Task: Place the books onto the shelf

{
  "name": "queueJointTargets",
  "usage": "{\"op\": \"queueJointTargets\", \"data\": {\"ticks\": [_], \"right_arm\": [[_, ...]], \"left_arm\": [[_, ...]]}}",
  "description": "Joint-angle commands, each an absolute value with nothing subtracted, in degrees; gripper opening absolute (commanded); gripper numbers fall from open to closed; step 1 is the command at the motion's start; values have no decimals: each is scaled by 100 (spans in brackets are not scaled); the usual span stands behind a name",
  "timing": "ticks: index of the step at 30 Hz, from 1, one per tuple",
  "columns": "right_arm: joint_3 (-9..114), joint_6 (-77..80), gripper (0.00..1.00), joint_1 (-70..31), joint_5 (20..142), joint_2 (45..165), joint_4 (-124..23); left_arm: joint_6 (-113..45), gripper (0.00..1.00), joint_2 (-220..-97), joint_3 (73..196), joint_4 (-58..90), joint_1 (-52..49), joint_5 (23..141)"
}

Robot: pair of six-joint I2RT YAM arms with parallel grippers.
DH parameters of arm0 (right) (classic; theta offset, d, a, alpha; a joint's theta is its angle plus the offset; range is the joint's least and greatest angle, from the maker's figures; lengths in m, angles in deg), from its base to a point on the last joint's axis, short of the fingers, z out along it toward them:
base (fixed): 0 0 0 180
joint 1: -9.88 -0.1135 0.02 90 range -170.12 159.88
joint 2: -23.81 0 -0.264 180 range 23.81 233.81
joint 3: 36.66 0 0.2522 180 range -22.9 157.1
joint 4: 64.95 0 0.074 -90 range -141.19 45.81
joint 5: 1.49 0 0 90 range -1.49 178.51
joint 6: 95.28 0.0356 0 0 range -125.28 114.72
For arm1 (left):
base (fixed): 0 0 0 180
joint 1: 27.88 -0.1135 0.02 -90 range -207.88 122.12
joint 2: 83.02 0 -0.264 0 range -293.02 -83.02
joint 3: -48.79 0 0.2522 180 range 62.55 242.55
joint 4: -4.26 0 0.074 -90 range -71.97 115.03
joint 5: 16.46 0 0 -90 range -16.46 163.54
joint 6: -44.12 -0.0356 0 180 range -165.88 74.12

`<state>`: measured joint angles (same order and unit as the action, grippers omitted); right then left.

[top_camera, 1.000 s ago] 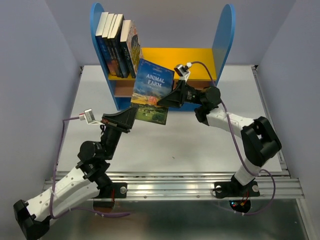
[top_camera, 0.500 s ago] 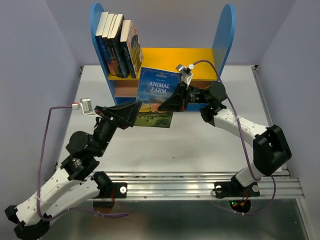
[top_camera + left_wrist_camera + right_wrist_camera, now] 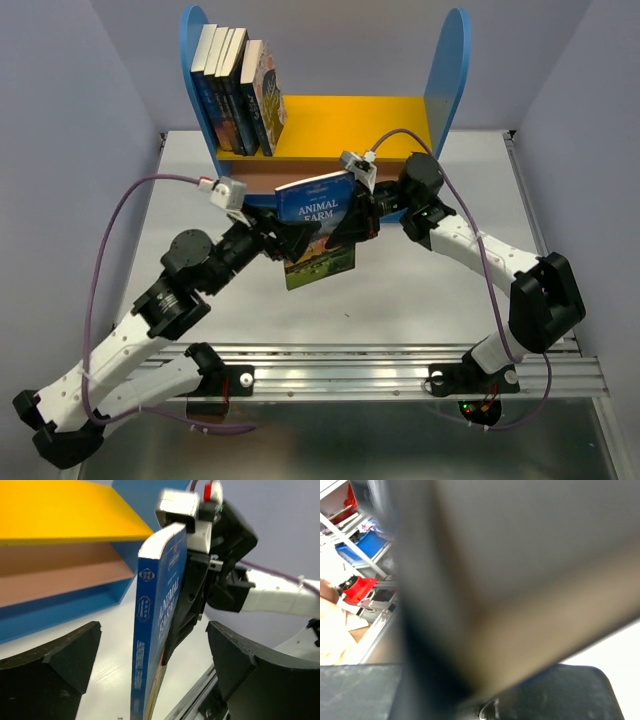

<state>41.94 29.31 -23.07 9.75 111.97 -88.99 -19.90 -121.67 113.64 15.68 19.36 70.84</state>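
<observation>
Black fingers (image 3: pixel 189 597) of the right gripper (image 3: pixel 356 217) are pressed together on the Animal Farm paperback (image 3: pixel 318 208), clamping its cover near the open edge and holding it in the air, tilted, with the blue title cover facing up and the spine turned toward the other arm. The left gripper (image 3: pixel 288 240) stands spread wide at the book's spine side; in the left wrist view its two dark pads (image 3: pixel 65 652) sit well to either side of the blue spine (image 3: pixel 149 630), with a clear gap on each side and no contact. The right wrist view is blurred and filled by a dark grey surface close to the lens. Below the book lies the pale grey table (image 3: pixel 420 295), with a metal rail (image 3: pixel 350 365) along its near edge and plain lavender-grey walls (image 3: pixel 70 120) around it. Just behind the held paperback stands the shelf (image 3: pixel 450 75). On its yellow upper board (image 3: pixel 350 125) a row of books (image 3: pixel 235 85) stands upright against the left blue panel. The pinkish lower board (image 3: pixel 60 575) holds no book where it shows.
</observation>
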Motion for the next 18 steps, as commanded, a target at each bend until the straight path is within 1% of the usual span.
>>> {"op": "queueJointTargets", "data": {"ticks": [1, 3, 4, 5, 6, 7, 8, 9, 10, 11, 12, 13, 14, 15, 16, 18], "right_arm": [[4478, 2549, 1, -2272, 827, 10960, -8714], [4451, 2373, 1, -2272, 835, 10933, -8547], [4451, 2251, 1, -2272, 879, 10907, -8451], [4495, 2093, 1, -2272, 914, 10872, -8067], [4565, 1856, 1, -2272, 967, 10802, -7689], [4705, 993, 1, -2272, 1063, 10775, -7076], [4836, 558, 1, -2272, 1482, 10740, -5887], [5116, 144, 1, -2272, 1790, 10714, -5370], [5250, -495, 12, -2272, 2568, 10670, -4478], [5329, -684, 33, -2272, 2984, 10635, -4347], [5321, -660, 44, -2272, 3363, 10591, -4337], [5278, -625, 67, -2272, 4141, 10477, -4276], [5260, -616, 89, -2272, 4549, 10424, -4240], [5251, -537, 100, -2272, 4962, 10363, -4240], [5199, -537, 100, -2272, 5758, 10197, -4249], [5154, -239, 100, -2272, 6667, 9994, -4258]], "left_arm": [[-2514, 88, -12555, 11563, 1232, 1949, 7847], [-2601, 59, -12626, 11677, 1231, 1949, 7628], [-2610, 32, -12635, 11712, 1249, 1949, 7549], [-2628, 26, -12643, 11748, 1275, 1949, 7487], [-2672, 23, -12661, 11791, 1293, 1949, 7486], [-2716, 0, -12661, 11783, 1302, 1949, 7469], [-2707, 0, -12661, 11783, 1293, 1949, 7460], [-2716, 0, -12635, 11687, 1241, 1949, 7469], [-2716, 0, -12600, 11599, 1040, 1949, 7486], [-2716, 0, -12565, 11538, 925, 1949, 7486], [-2690, 0, -12495, 11433, 828, 1949, 7417], [-2690, 0, -12459, 11423, 731, 1949, 7320], [-2681, 0, -12442, 11440, 730, 1949, 6893], [-2663, 0, -12433, 11536, 756, 1949, 6715], [-2724, 0, -12441, 11589, 757, 1949, 6582], [-2908, 0, -12467, 11730, 696, 1949, 6179]]}}
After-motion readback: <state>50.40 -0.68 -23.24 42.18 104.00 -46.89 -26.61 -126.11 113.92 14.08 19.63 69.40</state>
